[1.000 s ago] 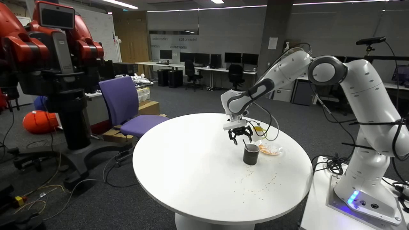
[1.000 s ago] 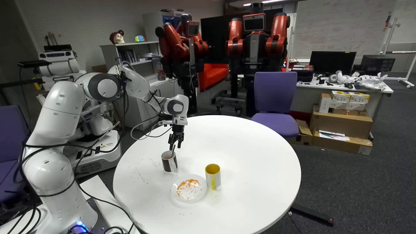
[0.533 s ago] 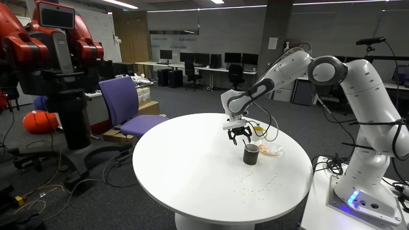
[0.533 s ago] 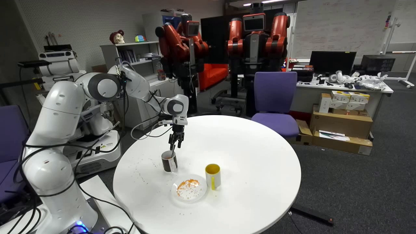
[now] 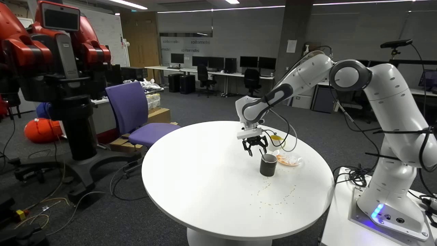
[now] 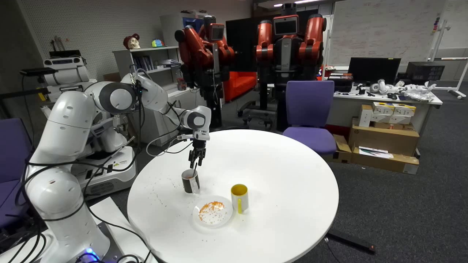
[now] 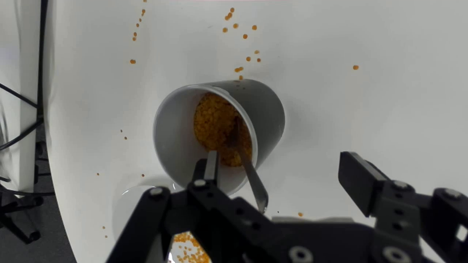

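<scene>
The end effector [image 5: 258, 151] hangs with its fingers apart, gripping nothing, and the spoon [image 7: 253, 180] rises into the gap between them, closer to one finger; whether they touch, I cannot tell. The spoon leans because the rim of the dark mug [image 6: 187, 185] seems to prop it, while the grains [image 7: 214, 120] inside likely seat its lower end. The dark mug stands upright on the counter [image 6: 285, 175], its base bearing it without any grip. Near it, the plate [image 6: 208, 225] holds more grains, its raised edge probably containing them, with the yellow mug [image 6: 234, 199] just beside; stray ones dot the counter
</scene>
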Controlling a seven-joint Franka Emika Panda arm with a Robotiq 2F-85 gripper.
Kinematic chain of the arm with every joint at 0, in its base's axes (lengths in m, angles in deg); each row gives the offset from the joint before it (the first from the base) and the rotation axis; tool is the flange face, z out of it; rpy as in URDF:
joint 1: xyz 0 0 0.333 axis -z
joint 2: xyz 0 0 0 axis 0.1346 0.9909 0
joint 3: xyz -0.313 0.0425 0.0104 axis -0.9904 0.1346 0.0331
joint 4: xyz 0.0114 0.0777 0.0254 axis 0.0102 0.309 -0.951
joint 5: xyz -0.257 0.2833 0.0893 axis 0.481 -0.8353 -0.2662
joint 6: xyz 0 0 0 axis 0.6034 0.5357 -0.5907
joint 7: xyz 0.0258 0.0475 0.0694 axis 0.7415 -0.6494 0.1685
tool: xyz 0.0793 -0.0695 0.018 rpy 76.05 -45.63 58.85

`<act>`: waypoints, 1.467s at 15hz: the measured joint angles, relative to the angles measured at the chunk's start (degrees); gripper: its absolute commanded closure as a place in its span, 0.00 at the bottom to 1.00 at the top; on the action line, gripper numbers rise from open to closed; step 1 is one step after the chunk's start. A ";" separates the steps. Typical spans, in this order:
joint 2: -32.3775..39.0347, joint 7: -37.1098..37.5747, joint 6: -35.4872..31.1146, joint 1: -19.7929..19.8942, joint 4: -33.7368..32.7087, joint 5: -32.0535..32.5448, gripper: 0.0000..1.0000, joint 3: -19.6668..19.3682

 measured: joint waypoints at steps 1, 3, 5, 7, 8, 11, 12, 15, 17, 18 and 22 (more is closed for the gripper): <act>0.00 0.00 0.00 0.00 0.00 -0.05 0.33 0.07; -0.01 0.00 0.00 0.00 0.00 -0.14 0.32 0.07; -0.06 0.00 -0.06 0.06 0.00 -0.17 0.30 0.04; -0.15 0.00 -0.21 0.23 0.00 -0.37 0.30 0.02; -0.23 0.00 -0.32 0.32 0.00 -0.57 0.31 -0.05; -0.42 0.00 -0.78 0.53 0.00 -1.45 0.35 -0.33; -0.43 0.00 -0.90 0.58 0.00 -1.76 0.33 -0.40; -0.43 0.00 -0.99 0.77 0.00 -2.62 0.38 -0.42; -0.43 0.00 -1.00 0.92 0.00 -3.08 0.42 -0.42; -0.43 0.00 -1.00 1.00 0.00 -3.30 0.43 -0.42; -0.43 0.00 -1.00 1.30 0.02 -4.14 0.50 -0.51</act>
